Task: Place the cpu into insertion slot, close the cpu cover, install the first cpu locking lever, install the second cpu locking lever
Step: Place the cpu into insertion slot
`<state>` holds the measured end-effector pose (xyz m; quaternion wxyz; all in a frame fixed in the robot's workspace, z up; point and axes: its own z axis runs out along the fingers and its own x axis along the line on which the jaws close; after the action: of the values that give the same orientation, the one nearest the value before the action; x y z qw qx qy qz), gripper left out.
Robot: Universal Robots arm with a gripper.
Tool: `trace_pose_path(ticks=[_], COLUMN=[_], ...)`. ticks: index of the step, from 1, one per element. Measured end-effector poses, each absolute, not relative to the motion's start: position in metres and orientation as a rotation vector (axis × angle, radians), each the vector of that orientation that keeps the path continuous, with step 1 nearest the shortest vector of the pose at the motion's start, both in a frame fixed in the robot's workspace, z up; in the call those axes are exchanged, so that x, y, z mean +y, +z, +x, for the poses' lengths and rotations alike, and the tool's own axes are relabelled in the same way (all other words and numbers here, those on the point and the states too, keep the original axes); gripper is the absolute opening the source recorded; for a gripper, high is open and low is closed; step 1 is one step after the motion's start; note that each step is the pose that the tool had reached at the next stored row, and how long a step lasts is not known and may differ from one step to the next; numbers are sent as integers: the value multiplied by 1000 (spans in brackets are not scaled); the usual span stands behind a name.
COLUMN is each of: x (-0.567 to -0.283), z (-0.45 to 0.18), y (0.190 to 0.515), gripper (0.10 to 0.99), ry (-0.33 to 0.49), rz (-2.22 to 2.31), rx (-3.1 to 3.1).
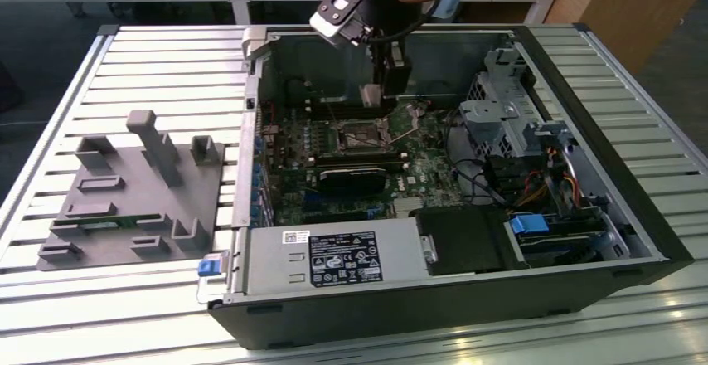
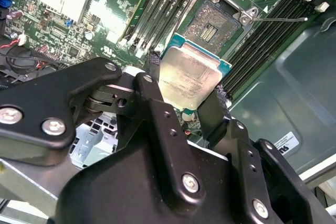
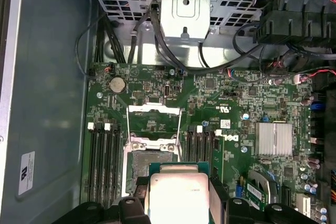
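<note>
My gripper (image 1: 373,91) is shut on the cpu (image 2: 189,80), a small square chip with a pale metal face and a green edge. The black fingers (image 2: 152,95) press on two opposite sides of the chip. In the exterior view the chip (image 1: 372,94) hangs inside the open computer case, above and slightly behind the insertion slot (image 1: 362,138). The slot (image 2: 218,24) lies bare, its dark contact field showing. The cpu cover (image 3: 153,109), a thin silvery frame, is swung open beyond the slot (image 3: 149,162). A thin lever rod (image 2: 278,19) sticks out beside the socket.
Memory slots (image 3: 102,156) flank the socket on both sides. A finned silver heatsink (image 3: 273,139) sits on the board. Cables (image 3: 210,61) run by the metal drive cage (image 1: 520,124). The power supply (image 1: 332,257) fills the case front. A grey fixture block (image 1: 133,191) lies outside.
</note>
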<state>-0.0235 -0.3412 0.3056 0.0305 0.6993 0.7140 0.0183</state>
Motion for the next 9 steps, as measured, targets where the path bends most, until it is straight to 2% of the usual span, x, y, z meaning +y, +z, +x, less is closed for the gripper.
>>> trace_pose_path(ticks=[9], x=[-337], z=[-24], y=[293], gripper=[537], ry=[56], rz=[2145], rx=[2210])
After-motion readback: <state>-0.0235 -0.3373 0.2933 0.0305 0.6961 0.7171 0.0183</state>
